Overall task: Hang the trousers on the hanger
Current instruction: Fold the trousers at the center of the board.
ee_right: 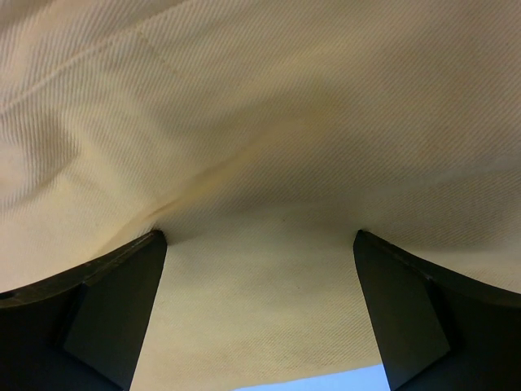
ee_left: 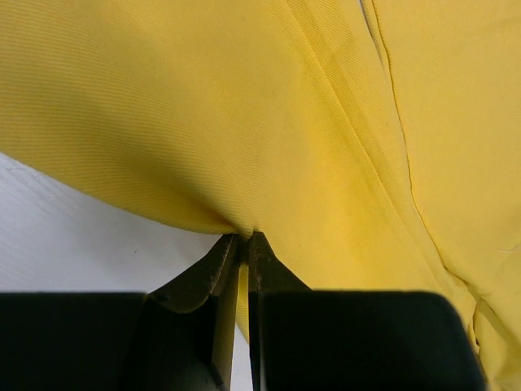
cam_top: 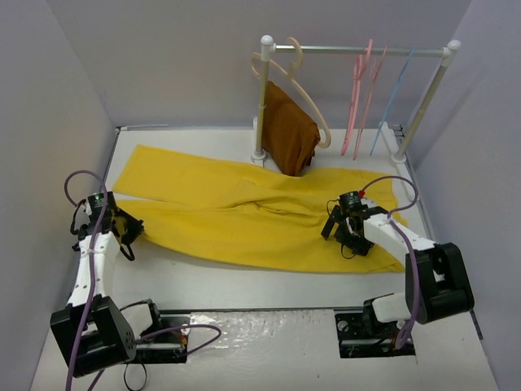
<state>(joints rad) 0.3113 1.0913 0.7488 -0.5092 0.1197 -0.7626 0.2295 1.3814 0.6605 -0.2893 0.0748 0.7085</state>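
Two long legs of the yellow trousers (cam_top: 244, 216) lie spread flat on the table (cam_top: 244, 283), and the left fingers (ee_left: 213, 277) are clenched on the cloth at the end of the nearer leg. The right fingers (ee_right: 114, 309) stand released, wide apart over the cloth at the other end. Two pink hangers hang on the rail (cam_top: 342, 50) behind.

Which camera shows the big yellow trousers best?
The top view: the trousers lie spread across the table, both legs visible. The left wrist view shows only a pinched fold; the right wrist view only close-up cloth.
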